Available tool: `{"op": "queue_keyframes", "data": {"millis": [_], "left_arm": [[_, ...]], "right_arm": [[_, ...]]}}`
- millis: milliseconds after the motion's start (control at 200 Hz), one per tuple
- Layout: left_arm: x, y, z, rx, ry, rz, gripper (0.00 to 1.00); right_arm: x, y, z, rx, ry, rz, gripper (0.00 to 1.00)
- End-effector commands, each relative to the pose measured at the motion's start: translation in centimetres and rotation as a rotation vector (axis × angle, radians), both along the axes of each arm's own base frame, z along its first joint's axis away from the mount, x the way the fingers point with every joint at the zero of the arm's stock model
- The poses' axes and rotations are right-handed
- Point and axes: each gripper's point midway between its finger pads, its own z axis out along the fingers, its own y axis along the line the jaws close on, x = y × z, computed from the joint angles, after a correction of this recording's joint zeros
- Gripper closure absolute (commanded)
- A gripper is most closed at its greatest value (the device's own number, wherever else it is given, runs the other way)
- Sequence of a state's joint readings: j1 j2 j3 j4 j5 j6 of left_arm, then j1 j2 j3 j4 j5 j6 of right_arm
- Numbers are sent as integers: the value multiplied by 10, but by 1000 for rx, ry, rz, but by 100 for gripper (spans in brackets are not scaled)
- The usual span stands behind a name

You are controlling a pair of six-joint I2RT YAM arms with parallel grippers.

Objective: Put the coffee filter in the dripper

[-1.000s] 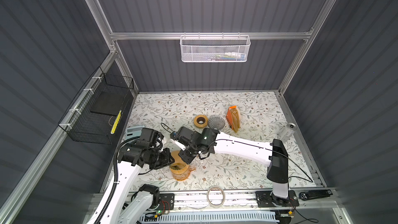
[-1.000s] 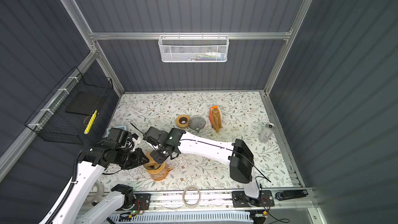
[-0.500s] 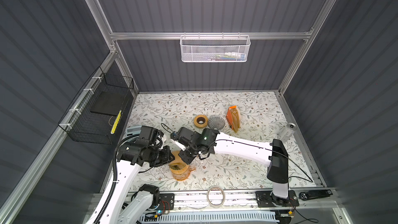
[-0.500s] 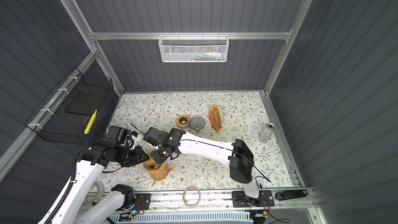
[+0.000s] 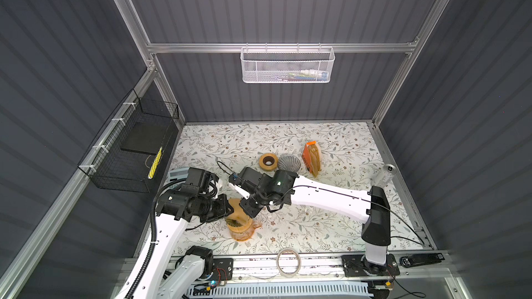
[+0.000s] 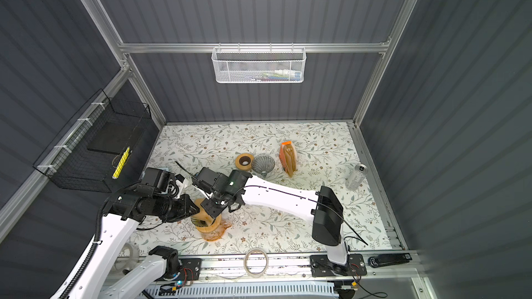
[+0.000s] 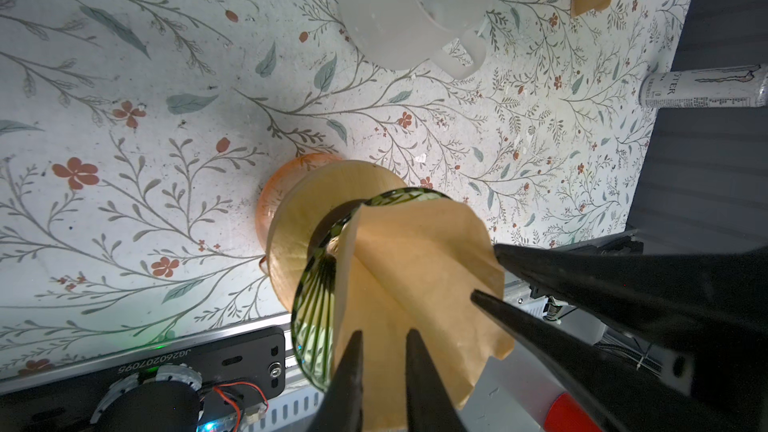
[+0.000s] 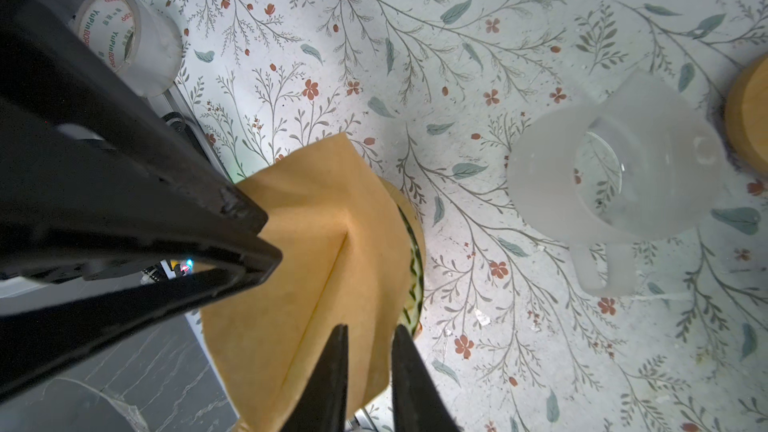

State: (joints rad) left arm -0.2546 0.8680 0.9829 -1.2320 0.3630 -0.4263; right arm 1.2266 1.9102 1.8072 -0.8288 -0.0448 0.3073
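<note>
You're looking at two arms: white moulded links, black joint housings. On left arm (image 5: 165,231), ribbed black conduit (image 5: 152,225) runs along link. On right arm (image 5: 325,194), boxy black elbow (image 5: 377,217), thin black cable (image 5: 398,220) trailing, green LED (image 5: 277,182) lit near wrist. Both left gripper (image 7: 384,332) and right gripper (image 8: 368,328): matte black fingers tapering to points.

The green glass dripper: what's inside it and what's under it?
Inside the dripper, a folded brown coffee filter sticks out. Underneath: a wooden collar on an orange glass vessel. The filter hides the dripper's bottom.
</note>
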Motion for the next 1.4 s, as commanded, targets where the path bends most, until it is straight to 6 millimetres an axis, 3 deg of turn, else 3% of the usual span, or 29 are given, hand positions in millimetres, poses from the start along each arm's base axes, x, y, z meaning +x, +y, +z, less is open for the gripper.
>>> {"op": "queue_keyframes", "data": {"millis": [0,285,500,805,1396], "left_arm": [[5,-1,11,-5,-40,-3,79],[-4,-14,13,-87,-17,-58,79],[-17,-4,-1,-29,27,-57,79],[-18,-5,-3,-35,31,-57,79],[-14,-21,-4,-121,53,-95,79]], "right_arm": [[-2,-1,11,25,-16,1,77],[-3,4,-10,-3,10,6,81],[-2,5,-18,-22,10,7,85],[1,2,-32,-67,4,0,88],[2,6,-27,-47,-1,-3,89]]}}
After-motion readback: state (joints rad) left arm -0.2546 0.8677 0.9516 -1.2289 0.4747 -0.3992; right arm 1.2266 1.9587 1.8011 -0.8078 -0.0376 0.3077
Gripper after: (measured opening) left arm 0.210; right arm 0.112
